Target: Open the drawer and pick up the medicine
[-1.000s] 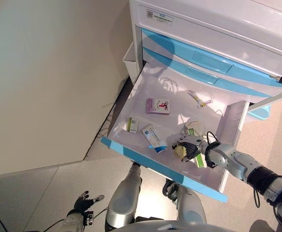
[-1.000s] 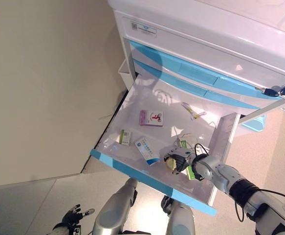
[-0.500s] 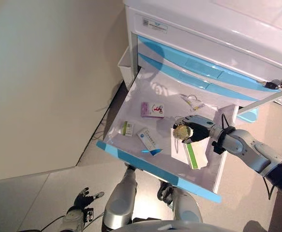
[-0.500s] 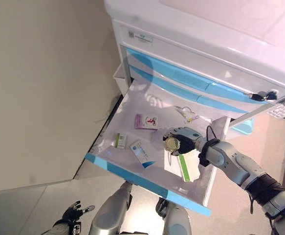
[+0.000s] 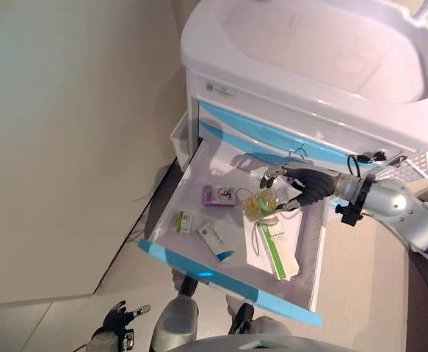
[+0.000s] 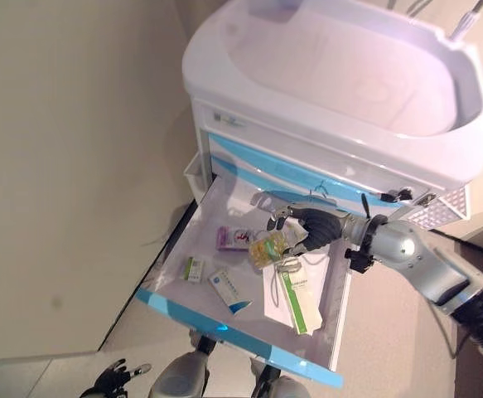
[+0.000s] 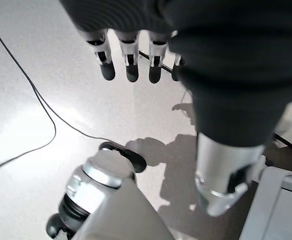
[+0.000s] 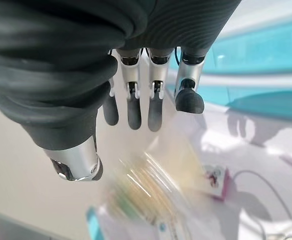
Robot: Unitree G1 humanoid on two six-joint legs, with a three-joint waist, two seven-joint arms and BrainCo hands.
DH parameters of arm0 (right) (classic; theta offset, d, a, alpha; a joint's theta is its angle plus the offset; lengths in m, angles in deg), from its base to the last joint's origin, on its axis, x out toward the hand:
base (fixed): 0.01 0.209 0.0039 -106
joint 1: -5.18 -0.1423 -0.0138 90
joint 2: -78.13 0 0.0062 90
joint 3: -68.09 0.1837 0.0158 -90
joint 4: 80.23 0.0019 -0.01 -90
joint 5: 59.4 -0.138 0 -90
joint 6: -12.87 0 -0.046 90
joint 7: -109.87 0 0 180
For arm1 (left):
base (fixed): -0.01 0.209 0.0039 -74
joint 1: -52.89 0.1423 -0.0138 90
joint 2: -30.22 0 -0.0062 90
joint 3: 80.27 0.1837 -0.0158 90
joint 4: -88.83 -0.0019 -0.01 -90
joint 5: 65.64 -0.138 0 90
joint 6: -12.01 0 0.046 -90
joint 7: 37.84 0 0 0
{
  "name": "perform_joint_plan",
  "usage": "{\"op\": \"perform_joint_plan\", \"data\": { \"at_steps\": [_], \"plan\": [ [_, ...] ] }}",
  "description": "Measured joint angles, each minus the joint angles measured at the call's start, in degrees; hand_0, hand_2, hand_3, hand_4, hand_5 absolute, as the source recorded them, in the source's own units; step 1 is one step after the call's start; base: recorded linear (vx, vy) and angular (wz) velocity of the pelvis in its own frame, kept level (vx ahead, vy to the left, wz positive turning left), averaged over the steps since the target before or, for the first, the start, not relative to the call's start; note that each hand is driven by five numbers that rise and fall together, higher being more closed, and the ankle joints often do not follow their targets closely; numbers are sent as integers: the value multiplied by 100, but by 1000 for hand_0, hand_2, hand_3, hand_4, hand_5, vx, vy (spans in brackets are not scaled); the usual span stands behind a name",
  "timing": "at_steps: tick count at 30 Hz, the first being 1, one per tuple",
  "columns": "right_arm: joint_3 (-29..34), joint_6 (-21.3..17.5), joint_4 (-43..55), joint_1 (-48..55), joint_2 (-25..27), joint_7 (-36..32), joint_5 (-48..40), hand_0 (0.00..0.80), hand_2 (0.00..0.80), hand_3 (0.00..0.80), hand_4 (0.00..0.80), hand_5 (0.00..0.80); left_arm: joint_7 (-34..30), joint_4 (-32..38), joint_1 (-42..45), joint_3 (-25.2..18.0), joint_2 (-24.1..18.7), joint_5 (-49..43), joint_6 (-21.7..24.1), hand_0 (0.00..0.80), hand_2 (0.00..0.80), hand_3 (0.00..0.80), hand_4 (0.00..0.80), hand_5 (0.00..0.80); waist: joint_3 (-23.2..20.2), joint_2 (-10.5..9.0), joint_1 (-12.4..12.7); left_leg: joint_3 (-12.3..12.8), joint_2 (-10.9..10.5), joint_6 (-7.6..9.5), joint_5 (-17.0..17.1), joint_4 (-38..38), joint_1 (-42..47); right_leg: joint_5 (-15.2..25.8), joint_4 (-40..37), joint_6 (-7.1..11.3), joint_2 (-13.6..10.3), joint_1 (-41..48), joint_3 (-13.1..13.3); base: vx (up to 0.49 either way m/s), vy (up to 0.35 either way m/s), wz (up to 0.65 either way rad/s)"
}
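Observation:
The bottom drawer of the white cabinet stands pulled out. My right hand hovers over its middle with half-curled fingers. A clear packet of yellowish medicine sits just past the fingertips; in the right wrist view the packet shows blurred and apart from the fingers and thumb. In the drawer lie a pink box, a small green-white box, a blue-white box and a white leaflet with a green box. My left hand hangs low over the floor, fingers straight.
The cabinet's two upper blue-fronted drawers are closed. A wide white tray forms its top. A small white bin hangs on the cabinet's left side by the beige wall. Keys hang at its right corner.
The camera has shifted. My right hand has lifted the packet from the drawer's front right corner up and toward the middle, and its fingers are as curled as before.

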Motion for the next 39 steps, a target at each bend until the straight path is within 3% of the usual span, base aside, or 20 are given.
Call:
{"op": "perform_joint_plan", "data": {
  "at_steps": [8,13,18,39],
  "plan": [
    [112,155,66,-407,728,-328,-1795,800,800,800,800,800,-81,-175,295,-14,118,1,2,0,0,0,0,0,-418,-136,-117,168,63,-5,-54,-117,217,116,-314,-4,93,237,136,66,-2,-12],
    [124,167,-556,-684,932,-338,-2248,800,800,800,800,800,-152,-218,396,-11,166,3,3,0,0,0,0,0,-485,-136,-160,262,87,-27,-77,-137,288,145,-391,11,108,256,208,61,-3,-11],
    [107,169,-1151,-841,990,-217,-2252,800,800,800,800,800,-153,-246,403,-6,174,23,3,0,0,0,0,0,-521,-116,-171,294,97,-16,-74,-138,298,151,-388,14,117,257,260,44,-8,-4],
    [121,169,-1148,-545,916,-214,-2166,800,800,800,800,800,-182,-282,458,-3,247,70,0,0,0,0,0,0,-689,-106,-178,343,113,1,-62,-195,348,174,-426,-1,133,256,315,0,0,-1]
  ]
}}
